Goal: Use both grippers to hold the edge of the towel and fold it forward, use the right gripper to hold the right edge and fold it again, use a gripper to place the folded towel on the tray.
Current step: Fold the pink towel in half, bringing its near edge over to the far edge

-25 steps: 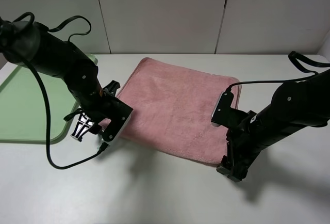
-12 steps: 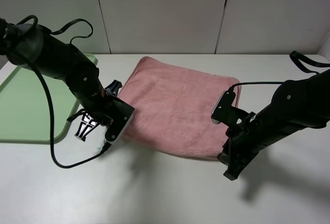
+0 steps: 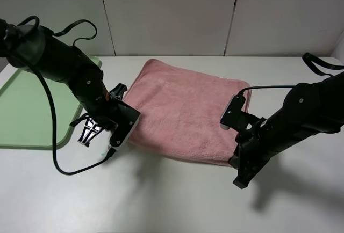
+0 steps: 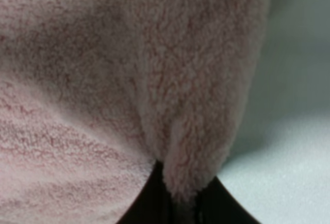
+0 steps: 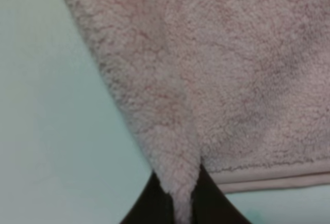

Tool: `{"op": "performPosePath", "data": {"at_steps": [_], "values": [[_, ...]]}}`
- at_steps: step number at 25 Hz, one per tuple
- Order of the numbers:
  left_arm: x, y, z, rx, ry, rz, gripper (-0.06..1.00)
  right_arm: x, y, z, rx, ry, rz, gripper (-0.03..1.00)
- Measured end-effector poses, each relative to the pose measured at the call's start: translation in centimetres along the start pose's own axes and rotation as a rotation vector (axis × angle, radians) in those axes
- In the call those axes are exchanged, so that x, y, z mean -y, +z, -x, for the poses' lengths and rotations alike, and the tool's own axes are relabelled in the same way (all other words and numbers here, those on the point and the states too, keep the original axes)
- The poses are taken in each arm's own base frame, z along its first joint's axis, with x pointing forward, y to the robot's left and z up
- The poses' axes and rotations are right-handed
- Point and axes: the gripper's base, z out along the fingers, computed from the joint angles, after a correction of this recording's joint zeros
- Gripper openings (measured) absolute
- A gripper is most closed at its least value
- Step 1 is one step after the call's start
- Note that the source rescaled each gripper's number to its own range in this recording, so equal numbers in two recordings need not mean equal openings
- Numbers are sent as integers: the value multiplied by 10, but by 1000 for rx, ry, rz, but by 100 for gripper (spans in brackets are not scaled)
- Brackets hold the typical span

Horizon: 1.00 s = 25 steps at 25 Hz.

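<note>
The pink towel (image 3: 185, 107) lies spread on the white table, right of the pale-green tray (image 3: 27, 112). My left gripper (image 3: 124, 130) sits at the towel's near-left corner. In the left wrist view the black jaws of that gripper (image 4: 180, 209) are shut on a pinched ridge of the towel (image 4: 103, 79). My right gripper (image 3: 237, 160) is at the near-right corner. In the right wrist view this gripper (image 5: 178, 206) is likewise shut on a fold of the towel (image 5: 247, 69), with the stitched edge (image 5: 268, 180) running beside it.
The tray lies flat at the table's left side, partly behind the left arm (image 3: 59, 61). A black cable (image 3: 64, 168) loops onto the table in front of the left arm. A white wall stands behind the table.
Both grippers have closed on the towel's near corners. The right gripper moved in a little over the near-right corner, bunching the cloth. The left arm shifted slightly toward the towel.
</note>
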Motion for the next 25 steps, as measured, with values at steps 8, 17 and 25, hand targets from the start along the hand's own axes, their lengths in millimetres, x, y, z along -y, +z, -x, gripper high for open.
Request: {"op": "performPosePath", "data": {"at_steps": [8,17,25], "values": [[-1,-23,-4,-14,-13,16,0,-2,-21,6,63,-6,-15,0],[-2,-68,-12,-36,-50,69,0,-6,-56,13,172,38,-45,0],[4,-102,-19,-59,-127,79,0,-14,-83,11,223,75,-34,0]]}}
